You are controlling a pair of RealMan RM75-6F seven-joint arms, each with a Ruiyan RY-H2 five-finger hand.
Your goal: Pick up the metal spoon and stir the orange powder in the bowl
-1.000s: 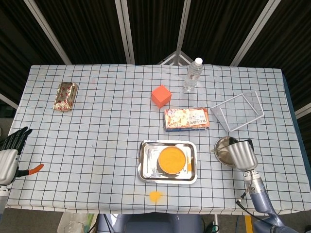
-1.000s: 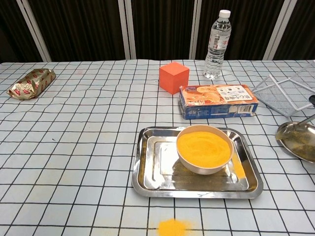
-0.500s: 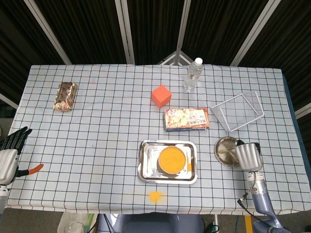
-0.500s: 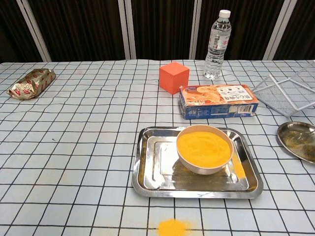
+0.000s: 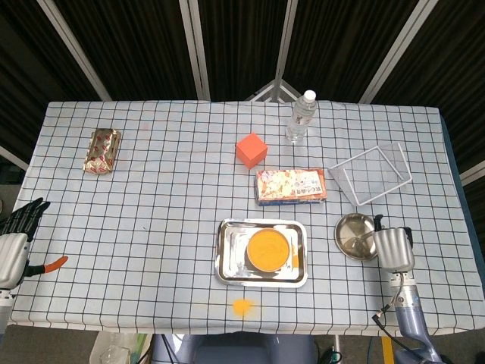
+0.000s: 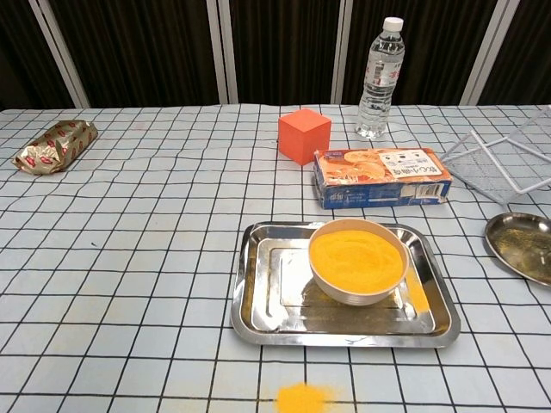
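right hand (image 5: pixel 394 248) has slid right off the one metal dish (image 5: pixel 355 236) — grip unclear; left hand (image 5: pixel 17 227) spread.

Right hand (image 5: pixel 394 248) apparently rightward, off plate (image 5: pixel 354 236).

Glossy metal tray (image 6: pixel 258 301) and dish (image 6: pixel 519 245); matt orange powder (image 6: pixel 356 255); clear plastic bottle (image 6: pixel 380 79); checked cloth (image 6: pixel 129 258); shiny foil packet (image 6: pixel 53 146).
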